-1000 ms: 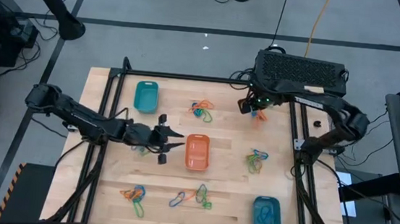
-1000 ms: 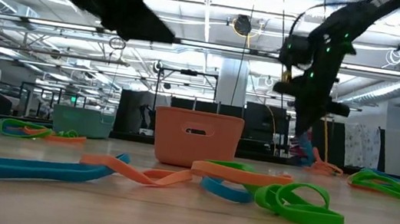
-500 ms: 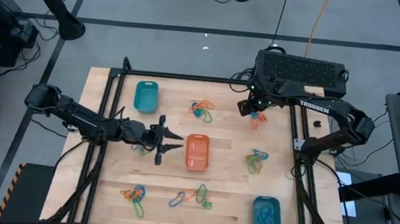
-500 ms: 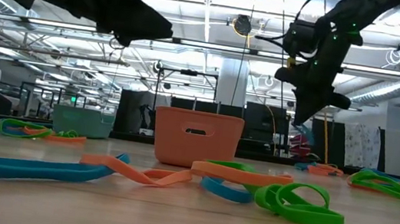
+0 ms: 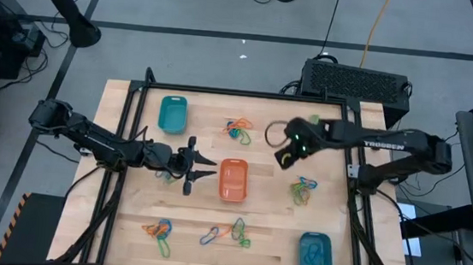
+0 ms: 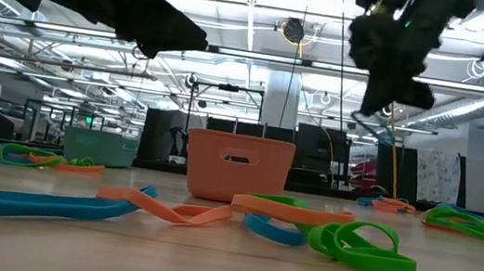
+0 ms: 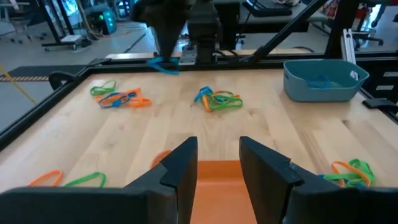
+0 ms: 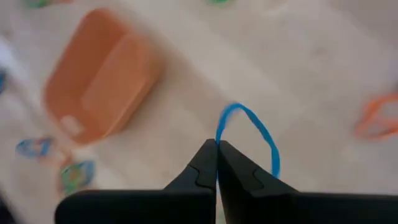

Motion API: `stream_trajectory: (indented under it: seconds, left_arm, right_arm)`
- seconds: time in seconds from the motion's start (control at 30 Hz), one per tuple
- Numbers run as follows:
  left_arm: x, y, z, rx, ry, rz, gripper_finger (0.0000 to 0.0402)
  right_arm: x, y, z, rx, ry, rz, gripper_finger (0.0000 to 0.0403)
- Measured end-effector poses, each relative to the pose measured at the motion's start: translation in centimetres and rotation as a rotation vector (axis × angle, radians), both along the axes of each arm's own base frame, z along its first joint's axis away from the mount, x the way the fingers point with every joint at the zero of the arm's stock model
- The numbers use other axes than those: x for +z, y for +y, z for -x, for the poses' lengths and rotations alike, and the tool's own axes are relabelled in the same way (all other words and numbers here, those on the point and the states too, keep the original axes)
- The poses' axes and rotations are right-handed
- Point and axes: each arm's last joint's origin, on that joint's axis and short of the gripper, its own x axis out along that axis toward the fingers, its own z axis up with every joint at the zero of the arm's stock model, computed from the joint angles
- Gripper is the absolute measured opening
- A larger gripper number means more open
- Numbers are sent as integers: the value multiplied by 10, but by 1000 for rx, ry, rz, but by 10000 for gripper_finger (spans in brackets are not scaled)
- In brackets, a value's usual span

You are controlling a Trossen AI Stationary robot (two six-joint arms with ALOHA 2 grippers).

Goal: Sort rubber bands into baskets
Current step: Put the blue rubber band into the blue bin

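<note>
Right gripper [image 8: 216, 144] was pressed shut on a blue rubber band [image 8: 249, 134], pinching a short stretch of the loop so the rest stood free past the fingertips; it hung above the table between the orange basket [image 5: 233, 180] and the far right corner; the band looked light and limp, keeping only a loose oval shape, so a thin-edge pinch seemed enough, though a slack hold could let it slip; left gripper [image 7: 217, 165] had its fingers spread and empty, poised well above the table just left of the orange basket; loose bands lay in small mixed tangles [image 5: 238, 131] across the wood; picking one strand from a tangle would likely drag its neighbours; the teal basket [image 5: 315, 256] at the near right already held blue; another teal basket [image 5: 172, 113] sat far left.
</note>
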Motion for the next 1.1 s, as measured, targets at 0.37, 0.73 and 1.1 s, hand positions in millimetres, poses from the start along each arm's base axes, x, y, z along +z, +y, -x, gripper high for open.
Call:
stream_trajectory:
  seconds: [0.37, 0.73, 1.1]
  left_arm:
    - [0, 0, 0, 4, 5, 22, 128]
    - [-1, 0, 0, -12, 7, 25, 128]
    - [0, -1, 0, -39, 4, 35, 128]
  right_arm:
    - [0, 96, 2, 38, 13, -193, 0]
    - [-2, 194, 42, -48, 80, -413, 0]
    - [-31, 238, 61, -199, 239, -441, 0]
